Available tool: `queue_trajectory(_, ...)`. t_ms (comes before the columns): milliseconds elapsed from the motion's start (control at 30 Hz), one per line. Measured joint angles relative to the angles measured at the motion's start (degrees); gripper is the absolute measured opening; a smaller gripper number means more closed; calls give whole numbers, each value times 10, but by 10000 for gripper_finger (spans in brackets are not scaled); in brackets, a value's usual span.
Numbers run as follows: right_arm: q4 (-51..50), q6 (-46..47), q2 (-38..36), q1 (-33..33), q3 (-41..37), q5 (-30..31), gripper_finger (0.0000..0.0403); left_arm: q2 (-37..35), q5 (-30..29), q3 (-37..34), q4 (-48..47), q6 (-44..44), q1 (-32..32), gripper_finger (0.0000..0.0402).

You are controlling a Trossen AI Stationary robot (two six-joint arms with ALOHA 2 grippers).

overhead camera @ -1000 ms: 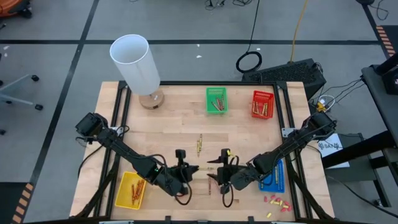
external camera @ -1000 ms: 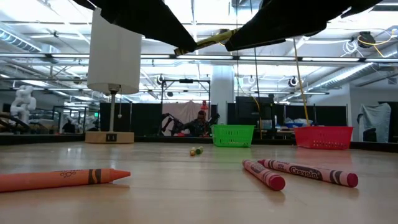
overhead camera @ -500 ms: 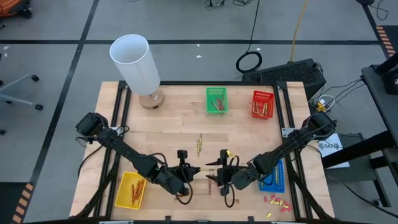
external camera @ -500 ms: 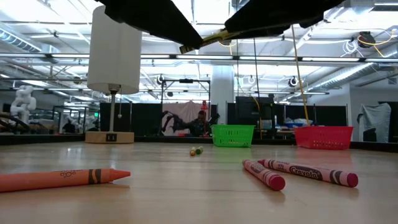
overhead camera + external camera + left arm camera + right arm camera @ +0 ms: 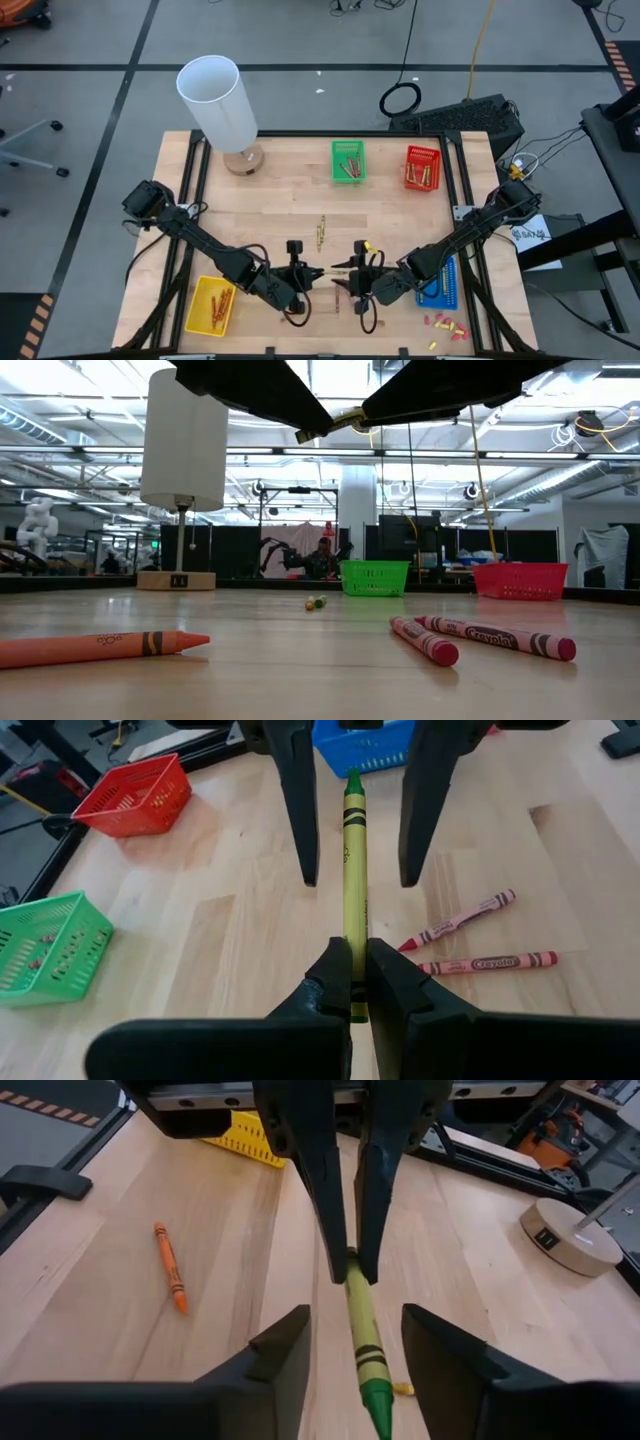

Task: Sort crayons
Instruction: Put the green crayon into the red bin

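Crayon handover in mid-air over the near-centre of the table: the left gripper is clamped shut on the blunt end of a yellow-green crayon, holding it level above the wood, tip pointing at 3 o'clock in the high view. The right gripper faces it from the 3 o'clock side; its two fingers straddle the crayon's green tip with a clear gap on each side, so it stands partly open and grips nothing.

Loose crayons lie on the table beneath: two red ones just beside each other below the grippers, an orange one toward the yellow basket at 7 o'clock, and a pair of yellow-green ones near the middle. The green basket and red basket sit at 12 to 1 o'clock, each holding crayons; the blue basket is at 4 o'clock, largely under the right arm. A white lamp stands at 11 o'clock
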Motion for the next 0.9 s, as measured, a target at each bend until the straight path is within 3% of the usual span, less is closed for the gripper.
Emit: queue_trajectory(900,-1,0,0,0,0,0,28,0,19,0,9,-43,0,18)
